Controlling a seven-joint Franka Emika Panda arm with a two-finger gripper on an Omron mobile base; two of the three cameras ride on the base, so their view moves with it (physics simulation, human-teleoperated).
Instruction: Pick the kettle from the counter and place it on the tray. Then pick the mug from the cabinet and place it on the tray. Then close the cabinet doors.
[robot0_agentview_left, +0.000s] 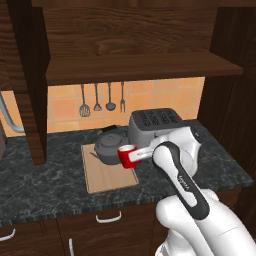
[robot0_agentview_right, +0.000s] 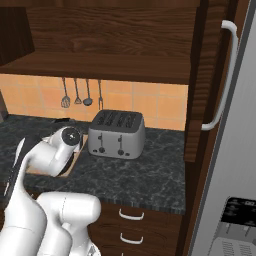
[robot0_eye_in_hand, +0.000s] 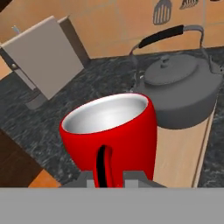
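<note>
- gripper (robot0_agentview_left: 134, 156) pinched on the red mug (robot0_agentview_left: 127, 155), held by its handle side, mug upright over the tray's (robot0_agentview_left: 102, 177) 3 o'clock edge
- one dark grey kettle (robot0_agentview_left: 110, 146) sits on the tray's far end, just beside the mug at its 10 o'clock
- one silver four-slot toaster (robot0_agentview_right: 117, 133) on the counter (robot0_agentview_left: 45, 180) at 2 o'clock of the kettle, close behind the wrist
- four utensils (robot0_agentview_left: 102, 100) hang on the orange tile wall at 12 o'clock
- cabinet (robot0_agentview_left: 135, 42) above stands open, one shelf board (robot0_agentview_left: 140, 67) bare
- cabinet door handle (robot0_agentview_right: 225, 75) at far 3 o'clock in the right base view
</note>
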